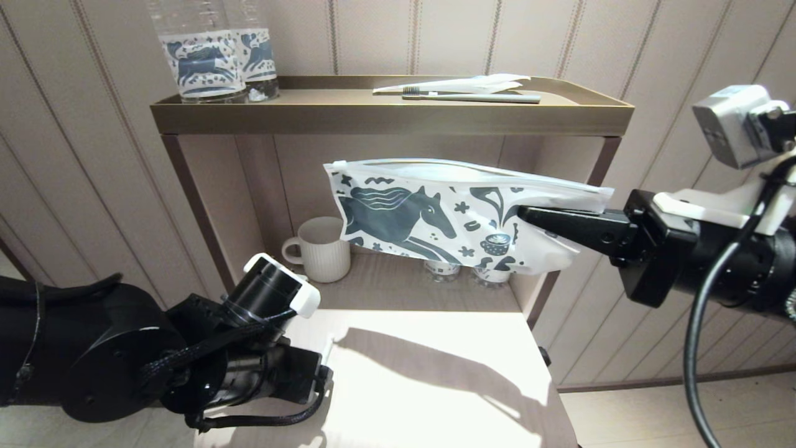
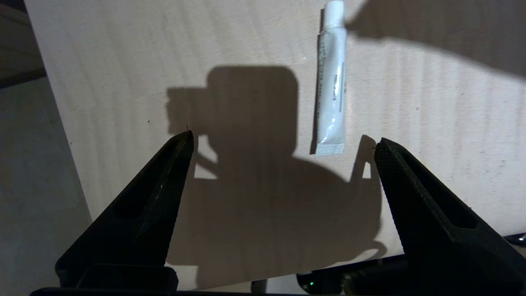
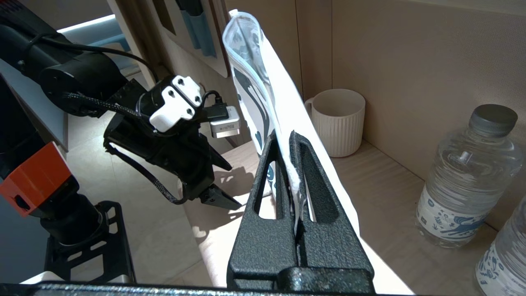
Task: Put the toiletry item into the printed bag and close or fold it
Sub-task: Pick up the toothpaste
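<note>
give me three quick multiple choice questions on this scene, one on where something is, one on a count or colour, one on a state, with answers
1. Where does the small white toothpaste tube lie?
A. on the pale wooden tabletop under the left gripper
B. on the top shelf
C. inside the mug

2. What colour is the horse on the flat white soft-plastic printed bag?
A. red
B. dark teal-blue
C. yellow

3. What is the right gripper doing?
A. open and empty
B. shut on a bottle
C. shut on the printed bag

Answers:
1 A: the left wrist view shows the tube flat on the tabletop between the open fingers.
2 B: the head view shows the dark teal-blue print.
3 C: the right wrist view shows both fingers pinching the bag, which hangs in the air.
</note>
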Robot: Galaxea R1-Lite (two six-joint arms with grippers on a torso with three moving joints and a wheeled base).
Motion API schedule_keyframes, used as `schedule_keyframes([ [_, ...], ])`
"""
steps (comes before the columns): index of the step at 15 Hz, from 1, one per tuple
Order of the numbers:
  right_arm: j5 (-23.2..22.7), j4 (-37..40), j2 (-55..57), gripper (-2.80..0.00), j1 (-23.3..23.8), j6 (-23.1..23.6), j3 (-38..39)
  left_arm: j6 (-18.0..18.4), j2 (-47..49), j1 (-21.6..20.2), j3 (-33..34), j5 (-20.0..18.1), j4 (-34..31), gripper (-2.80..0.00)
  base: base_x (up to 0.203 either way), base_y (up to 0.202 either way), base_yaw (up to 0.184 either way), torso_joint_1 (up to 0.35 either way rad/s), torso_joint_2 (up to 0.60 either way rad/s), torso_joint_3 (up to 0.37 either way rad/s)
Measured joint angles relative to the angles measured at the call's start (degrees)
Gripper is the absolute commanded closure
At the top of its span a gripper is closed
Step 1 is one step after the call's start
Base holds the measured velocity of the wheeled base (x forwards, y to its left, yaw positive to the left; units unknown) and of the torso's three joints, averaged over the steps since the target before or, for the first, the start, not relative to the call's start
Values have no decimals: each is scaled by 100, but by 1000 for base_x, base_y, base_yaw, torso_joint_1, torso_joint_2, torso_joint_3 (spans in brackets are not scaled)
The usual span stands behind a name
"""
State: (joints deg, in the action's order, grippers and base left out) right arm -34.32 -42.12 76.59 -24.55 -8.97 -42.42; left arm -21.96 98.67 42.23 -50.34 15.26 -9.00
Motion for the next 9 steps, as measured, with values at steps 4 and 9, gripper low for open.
schedule_keyframes([
  [4, -2, 0, 11, 0, -4, -4, 0, 5, 163, 2, -165, 138, -204, -280, 0, 0, 0, 0, 0, 0],
  [9, -2, 1, 2, 0, 2, -10, -16, 6, 476, 137, -549, 160, -280, -280, 0, 0, 0, 0, 0, 0],
])
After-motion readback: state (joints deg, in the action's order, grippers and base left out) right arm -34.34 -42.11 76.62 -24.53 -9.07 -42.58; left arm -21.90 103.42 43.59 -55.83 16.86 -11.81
